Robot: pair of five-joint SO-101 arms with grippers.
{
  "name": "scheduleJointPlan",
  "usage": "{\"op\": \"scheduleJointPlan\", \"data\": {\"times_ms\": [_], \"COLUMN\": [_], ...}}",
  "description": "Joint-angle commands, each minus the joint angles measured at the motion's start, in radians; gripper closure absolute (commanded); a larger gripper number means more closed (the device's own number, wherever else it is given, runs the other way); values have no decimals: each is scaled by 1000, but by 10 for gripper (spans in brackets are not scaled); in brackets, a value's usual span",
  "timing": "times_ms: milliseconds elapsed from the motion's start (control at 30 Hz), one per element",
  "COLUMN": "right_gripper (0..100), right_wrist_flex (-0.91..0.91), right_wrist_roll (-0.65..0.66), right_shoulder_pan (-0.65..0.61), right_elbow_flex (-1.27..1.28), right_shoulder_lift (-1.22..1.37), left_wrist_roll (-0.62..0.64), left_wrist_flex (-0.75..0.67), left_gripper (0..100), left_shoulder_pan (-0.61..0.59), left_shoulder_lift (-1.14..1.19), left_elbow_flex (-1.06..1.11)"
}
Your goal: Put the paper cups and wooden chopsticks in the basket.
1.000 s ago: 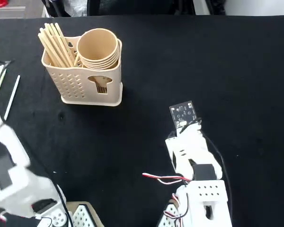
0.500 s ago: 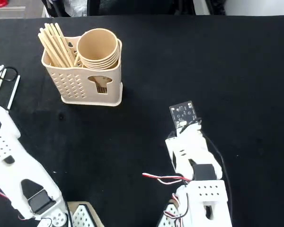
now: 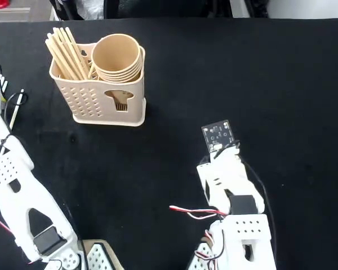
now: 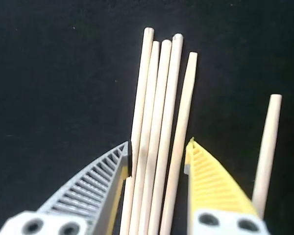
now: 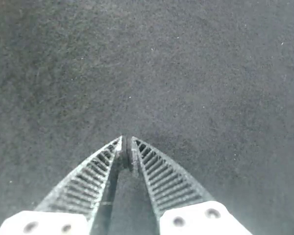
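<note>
Five loose wooden chopsticks (image 4: 159, 107), by my count, lie side by side on the black table (image 3: 242, 73) near its left edge, well apart from the basket (image 3: 96, 107). Left gripper (image 4: 158, 149) straddles them, its fingers spread just wider than the bundle, the yellow one touching the outermost stick. A sixth chopstick (image 4: 267, 147) lies outside that finger; I leave it for another pass.

Step in hand, as I judge it: close on the bundle. Close slowly so the sticks stack rather than roll out. I cannot see where along their length the grip falls, so lift gently and watch for droop.

Paper cups (image 3: 117, 56) sit stacked in the basket beside more chopsticks (image 3: 65, 53). Right gripper (image 5: 126, 147) is pinched closed on nothing over bare table.
</note>
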Motion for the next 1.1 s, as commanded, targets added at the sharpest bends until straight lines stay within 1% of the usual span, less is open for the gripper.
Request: {"op": "scheduleJointPlan", "data": {"times_ms": [0,67,133,200,400,467,600,667,700,767,933,1000,1067], "right_gripper": [986,986,986,986,986,986,986,986,986,986,986,986,986], "right_wrist_flex": [-8,-8,-8,-8,-6,-6,-6,-6,-6,-6,-6,-6,-6], "right_wrist_roll": [0,0,0,0,0,0,0,0,0,0,0,0,0], "right_shoulder_pan": [6,8,9,9,9,11,11,11,11,11,11,11,11], "right_elbow_flex": [-36,-36,-36,-36,-36,-36,-35,-35,-35,-35,-35,-35,-35], "right_shoulder_lift": [-13,-13,-13,-13,-13,-13,-13,-13,-13,-13,-13,-13,-13], "left_wrist_roll": [-5,-25,-78,-106,-110,-117,-184,-190,-190,-190,-193,-190,-189], "left_wrist_flex": [-9,9,40,75,95,101,144,150,152,175,275,341,440], "left_gripper": [805,802,801,801,809,838,916,958,972,968,970,970,970], "left_shoulder_pan": [4,4,4,4,-7,-7,-1,2,2,2,1,2,2], "left_shoulder_lift": [38,60,84,109,198,236,293,307,310,311,310,310,311], "left_elbow_flex": [4,19,28,36,44,44,36,36,36,36,28,-28,-113]}}
